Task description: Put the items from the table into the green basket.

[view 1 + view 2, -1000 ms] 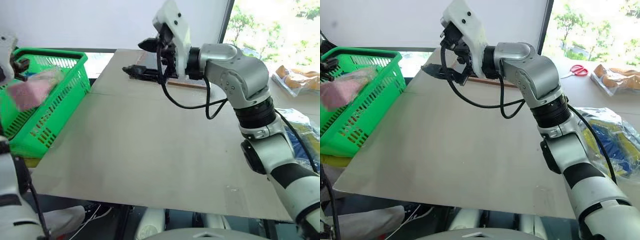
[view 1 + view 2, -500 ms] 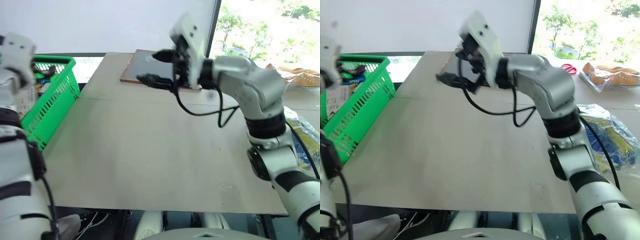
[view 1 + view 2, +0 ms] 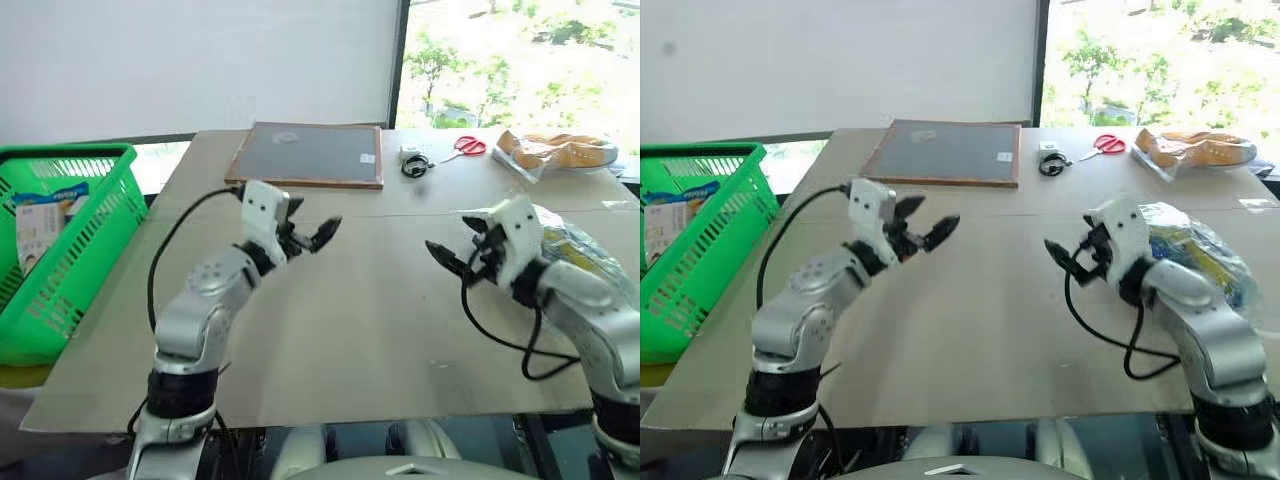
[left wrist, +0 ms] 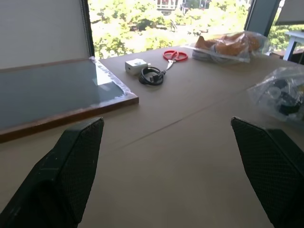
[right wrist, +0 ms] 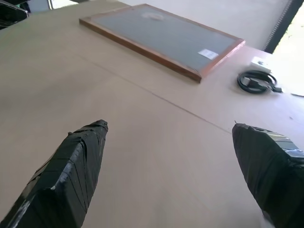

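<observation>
Left pincer [image 3: 305,232]: spread, empty.
Right pincer [image 3: 455,244]: spread, empty.
Advice: swing right pincer to clear bag [image 3: 1195,250] at right; pinch crinkly top.

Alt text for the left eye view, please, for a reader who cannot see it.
Both grippers, left and right, hover open and empty over the beige table. The green basket stands at its left edge holding packets; a clear bag lies beside the right arm.
</observation>
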You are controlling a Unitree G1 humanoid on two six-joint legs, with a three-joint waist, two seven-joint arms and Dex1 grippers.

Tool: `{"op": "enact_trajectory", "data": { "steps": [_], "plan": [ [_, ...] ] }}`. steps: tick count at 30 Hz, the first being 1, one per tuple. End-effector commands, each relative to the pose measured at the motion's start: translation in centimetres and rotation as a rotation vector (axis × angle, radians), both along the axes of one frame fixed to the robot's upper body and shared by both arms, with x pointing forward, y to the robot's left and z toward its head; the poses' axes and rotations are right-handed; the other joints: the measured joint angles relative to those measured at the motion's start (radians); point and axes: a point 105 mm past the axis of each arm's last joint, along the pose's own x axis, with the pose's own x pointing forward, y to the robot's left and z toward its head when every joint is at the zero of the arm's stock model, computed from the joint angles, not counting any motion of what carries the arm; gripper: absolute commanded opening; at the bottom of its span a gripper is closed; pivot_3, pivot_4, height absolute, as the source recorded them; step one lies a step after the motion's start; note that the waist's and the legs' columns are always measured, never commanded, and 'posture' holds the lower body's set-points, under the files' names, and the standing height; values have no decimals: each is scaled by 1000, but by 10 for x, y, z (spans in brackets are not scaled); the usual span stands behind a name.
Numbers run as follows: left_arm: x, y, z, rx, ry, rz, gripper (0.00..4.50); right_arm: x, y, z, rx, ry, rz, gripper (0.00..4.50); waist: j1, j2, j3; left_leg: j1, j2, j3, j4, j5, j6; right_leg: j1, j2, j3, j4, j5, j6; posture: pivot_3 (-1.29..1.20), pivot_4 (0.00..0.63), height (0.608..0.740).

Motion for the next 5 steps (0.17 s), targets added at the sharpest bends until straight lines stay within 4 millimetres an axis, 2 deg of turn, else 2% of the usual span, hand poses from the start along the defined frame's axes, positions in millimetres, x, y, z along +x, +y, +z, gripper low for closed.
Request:
{"op": "enact_trajectory", "data": {
  "steps": [1, 5],
  "plan": [
    [-18, 7, -5, 44, 0, -17, 4422, -10, -12, 9, -15, -81, -45, 4500, -14, 0, -1, 4, 1, -1, 0, 0, 0, 4, 1, 0, -1, -1, -1, -147, 3, 740],
    [-27, 25, -14, 75, 28, 28, 4422, -14, -16, 1, 15, -66, -80, 4500, -26, 0, 0, 12, 1, 0, -3, 0, 0, 11, 3, 2, -3, -3, -4, -143, 6, 740]
  ]
}}
